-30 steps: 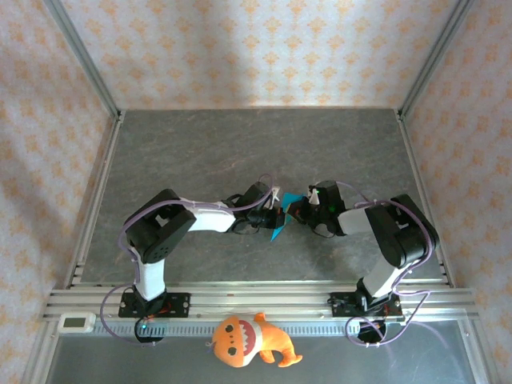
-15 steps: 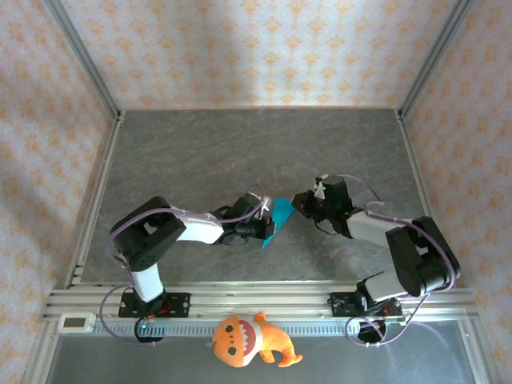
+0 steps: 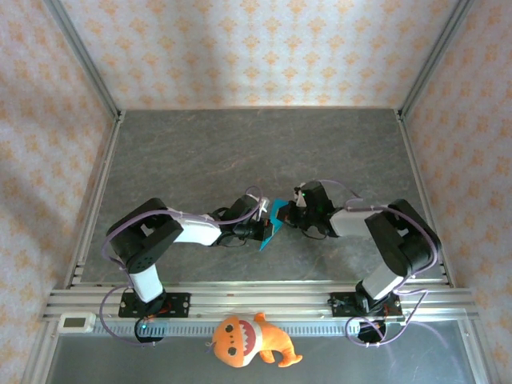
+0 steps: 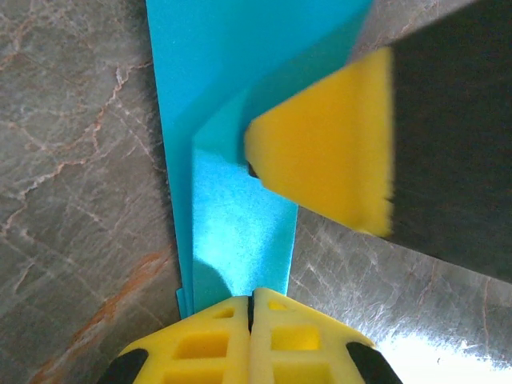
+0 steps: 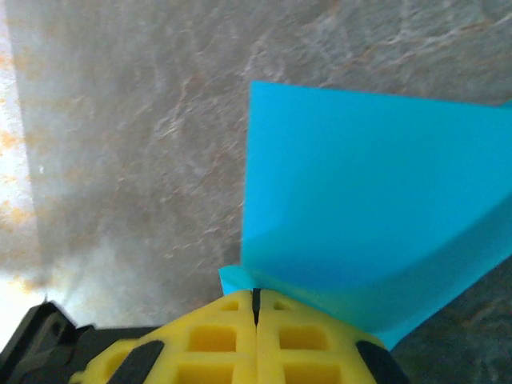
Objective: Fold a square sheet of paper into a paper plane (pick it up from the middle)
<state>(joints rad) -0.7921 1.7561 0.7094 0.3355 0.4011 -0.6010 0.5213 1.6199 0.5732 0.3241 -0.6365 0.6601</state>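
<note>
thin cyan-blue creased paper sheet (image 4: 236, 232): plain paper, matt, faintly grainy up close, sharp at the fold
yellow gridded finger pads (image 4: 208, 344): rubbery foam by the look of it, matt, moulded square pockets
black gripper housing (image 4: 456, 120): hard plastic, dull satin
grey marbled table top (image 3: 200, 152): stone-look, smooth, kinda glossy, catches glare
silver slotted rails (image 3: 264, 298): bare aluminium, brushed sheen
orange plush toy (image 3: 248, 340): fuzzy cloth
white arm shell (image 3: 196, 232): smooth glossy plastic
patterned walls (image 3: 264, 48): matt, printed, paper-like
</note>
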